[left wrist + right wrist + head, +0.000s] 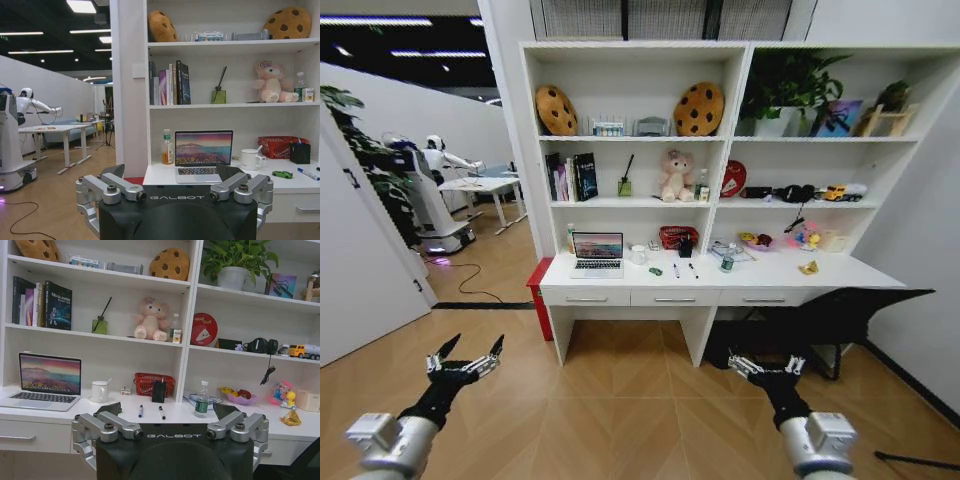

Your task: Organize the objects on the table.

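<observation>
- Head view shows the robot far back from the wide white desk with three drawers (720, 272). It prob. stands back so it can see the whole top at once.
- The left gripper (467, 353) hangs low over the wood floor (620, 400). Its fingers are spread wide and hold nothing.
- The right gripper (767, 362) is low on the other side. Its fingers are a bit apart and hold nothing too.
- Both arms look like they wait, since nothing is near enough to grab.
- The thin silver laptop (598, 252) sits open at the desk's left end, w/ its screen lit up.
- The tiny green toy car (656, 270) is near the front, just right of the laptop.
- The two pens (684, 269) lie side by side near the car.
- The small bottle with a green band (727, 263) stands right of the pens.
- The yellow crumpled scrap (809, 267) lies toward the right end, well apart from the rest.
- The white mug (249, 159) and red mesh basket (280, 146) sit at the back, by the wall.
- The small things are spread all along the desk, so tidying has prob. not begun.
</observation>
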You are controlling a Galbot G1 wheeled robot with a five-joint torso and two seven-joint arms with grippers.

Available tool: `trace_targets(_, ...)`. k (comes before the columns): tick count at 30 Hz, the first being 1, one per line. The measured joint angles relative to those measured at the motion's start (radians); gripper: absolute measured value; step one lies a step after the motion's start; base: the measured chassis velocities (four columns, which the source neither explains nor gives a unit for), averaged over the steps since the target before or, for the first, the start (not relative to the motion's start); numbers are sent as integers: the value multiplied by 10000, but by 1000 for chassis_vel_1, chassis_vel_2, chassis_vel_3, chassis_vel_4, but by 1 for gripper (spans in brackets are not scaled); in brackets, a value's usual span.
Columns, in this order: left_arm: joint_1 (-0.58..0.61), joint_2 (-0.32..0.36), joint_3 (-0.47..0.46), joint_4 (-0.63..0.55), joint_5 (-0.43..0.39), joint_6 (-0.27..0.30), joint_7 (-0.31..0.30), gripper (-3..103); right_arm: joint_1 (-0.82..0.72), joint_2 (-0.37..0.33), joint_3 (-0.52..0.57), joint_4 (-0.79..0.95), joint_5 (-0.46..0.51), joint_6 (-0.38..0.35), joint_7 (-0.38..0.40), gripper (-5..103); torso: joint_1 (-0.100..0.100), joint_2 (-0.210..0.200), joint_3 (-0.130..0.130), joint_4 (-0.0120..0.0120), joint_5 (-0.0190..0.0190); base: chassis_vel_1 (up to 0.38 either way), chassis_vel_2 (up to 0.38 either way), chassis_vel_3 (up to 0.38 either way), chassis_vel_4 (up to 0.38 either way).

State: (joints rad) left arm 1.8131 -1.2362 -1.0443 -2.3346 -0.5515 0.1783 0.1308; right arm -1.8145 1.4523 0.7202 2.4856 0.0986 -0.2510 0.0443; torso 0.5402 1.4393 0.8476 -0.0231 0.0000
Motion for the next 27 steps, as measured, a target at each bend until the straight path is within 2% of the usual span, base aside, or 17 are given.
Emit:
trace_targets(5, 85, 0, 21, 29, 67, -70, 189, 100, -49, -3, 13, -10, 26, 8, -6, 100, 0, 0, 0, 0, 0, 0, 0, 0, 0)
trace_targets(18, -62, -64, -29, 151, 69, -75, 233, 100, 44, -52, -15, -110, 69, 10, -11, 100, 0, 0, -1, 0, 0, 0, 0, 0, 0)
trace_targets(27, -362, -162, -55, 115, 63, 37, 156, 100, 306, -167, 3, -116, 355, -388, 41, 100, 0, 0, 0, 0, 0, 0, 0, 0, 0)
